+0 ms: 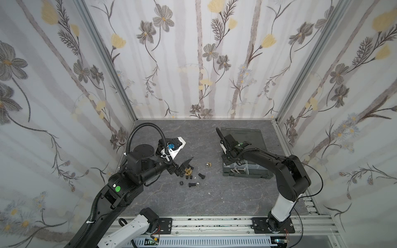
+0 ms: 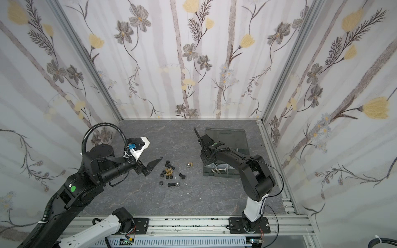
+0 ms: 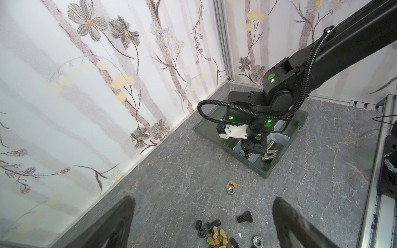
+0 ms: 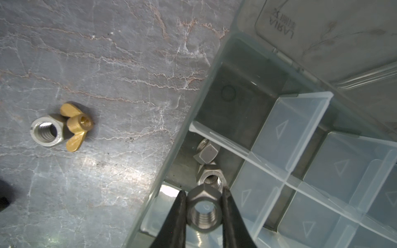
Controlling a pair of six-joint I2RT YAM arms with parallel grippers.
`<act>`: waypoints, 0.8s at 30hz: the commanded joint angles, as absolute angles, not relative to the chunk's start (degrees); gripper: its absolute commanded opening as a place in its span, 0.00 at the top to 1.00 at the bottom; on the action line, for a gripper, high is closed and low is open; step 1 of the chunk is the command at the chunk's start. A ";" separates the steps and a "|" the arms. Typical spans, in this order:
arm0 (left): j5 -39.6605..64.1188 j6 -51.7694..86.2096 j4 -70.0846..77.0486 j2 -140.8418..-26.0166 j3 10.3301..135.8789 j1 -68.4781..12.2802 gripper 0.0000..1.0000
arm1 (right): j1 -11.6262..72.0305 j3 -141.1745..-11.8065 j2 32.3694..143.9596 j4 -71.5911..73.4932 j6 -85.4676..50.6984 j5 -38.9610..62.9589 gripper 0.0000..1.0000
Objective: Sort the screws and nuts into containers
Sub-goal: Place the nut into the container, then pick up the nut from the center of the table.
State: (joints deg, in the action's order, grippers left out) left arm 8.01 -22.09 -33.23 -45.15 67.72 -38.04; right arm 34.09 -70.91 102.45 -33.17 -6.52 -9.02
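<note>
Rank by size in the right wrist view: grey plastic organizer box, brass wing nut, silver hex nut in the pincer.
1. Grey plastic organizer box.
2–3. Brass wing nut and silver hex nut in the right pincer look alike; the latter is closer.

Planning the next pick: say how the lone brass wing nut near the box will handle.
The brass wing nut probably won't roll; its wings stick out sideways. It touches the silver hex nut, so a push likely shifts both. Smooth metal may slip.

Lab robot cell, we record: floral-papered panels (image 1: 204,53) in aluminium framing (image 1: 108,62) behind the left pincer (image 1: 185,167), grey stone-look desk (image 1: 214,193) beneath it.
</note>
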 commanded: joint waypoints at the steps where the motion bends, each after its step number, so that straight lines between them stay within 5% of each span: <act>1: 8.35 -22.07 -33.05 -45.02 68.00 -38.06 0.00 | 33.97 -71.00 102.96 -31.84 -6.01 -8.88 0.70; 6: 8.29 -22.21 -32.95 -45.09 67.94 -38.10 0.00 | 33.98 -71.97 102.25 -32.38 -5.77 -8.47 0.57; 24: 8.46 -22.15 -32.77 -45.47 67.98 -38.15 0.00 | 42.97 -82.85 108.62 -33.73 -3.54 -4.52 0.53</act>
State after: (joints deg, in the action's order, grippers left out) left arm 8.01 -22.09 -33.23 -45.47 67.59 -38.15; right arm 42.06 -81.56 107.46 -33.28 -3.79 -6.11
